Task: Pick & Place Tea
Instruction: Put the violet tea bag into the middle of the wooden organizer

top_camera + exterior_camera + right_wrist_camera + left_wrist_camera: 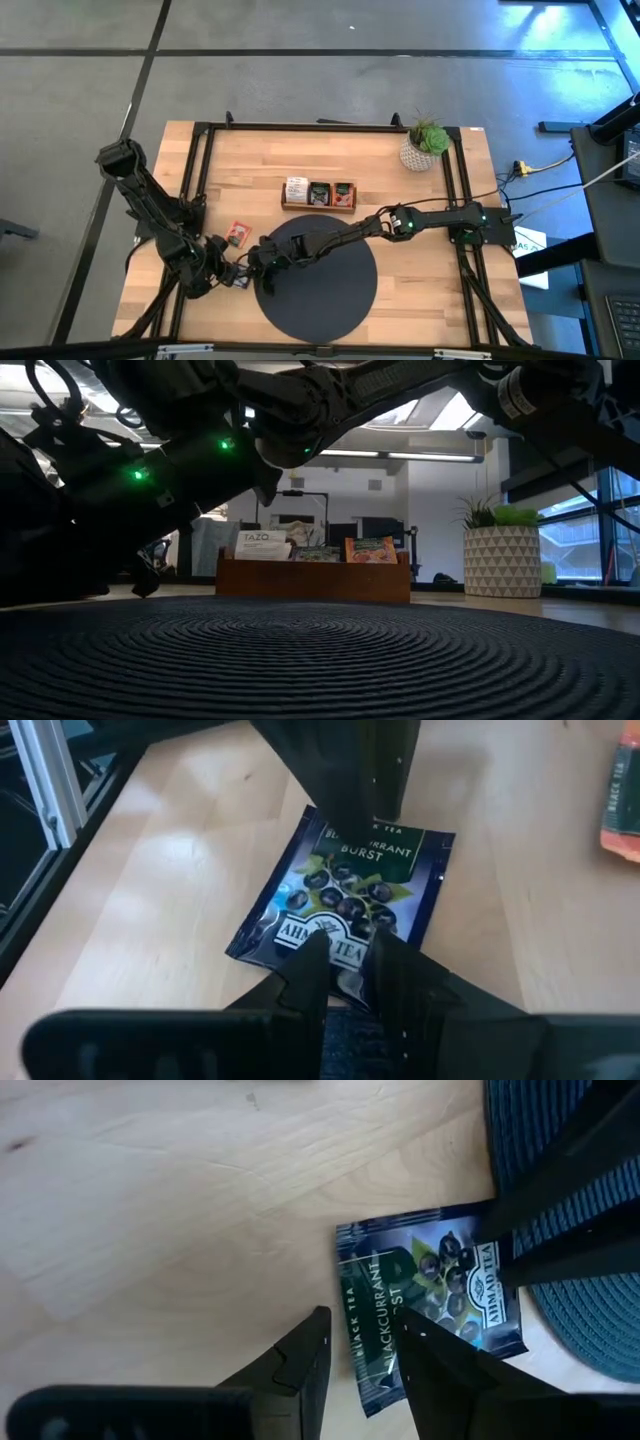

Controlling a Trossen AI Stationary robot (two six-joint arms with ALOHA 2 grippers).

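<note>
A dark blue tea sachet (440, 1310) (345, 890) lies flat on the wood at the left rim of the dark round mat (320, 290), with one end on the mat. My left gripper (365, 1330) (222, 275) points steeply down over the sachet's left end. It is open: one finger stands over the sachet and the other over bare wood. My right gripper (345, 945) (262, 268) reaches across the mat to the sachet's other end, its fingers a narrow gap apart. A red sachet (238, 233) lies on the wood just beyond. My left gripper stands over the sachet's left end (375, 1370); I cannot tell whether a finger touches it. My right gripper rests its two fingertips (310, 960) side by side on the sachet's mat-side end (340, 935), slanting down from the table's right. The sachet lies flat. I cannot tell whether they pinch it.
The brown wooden tray (318, 207) (310, 580), with sachets in its three compartments, stands behind the mat at the table's middle. A potted plant (424, 148) stands at the far right corner. Bare wood lies to the left of the sachet.
</note>
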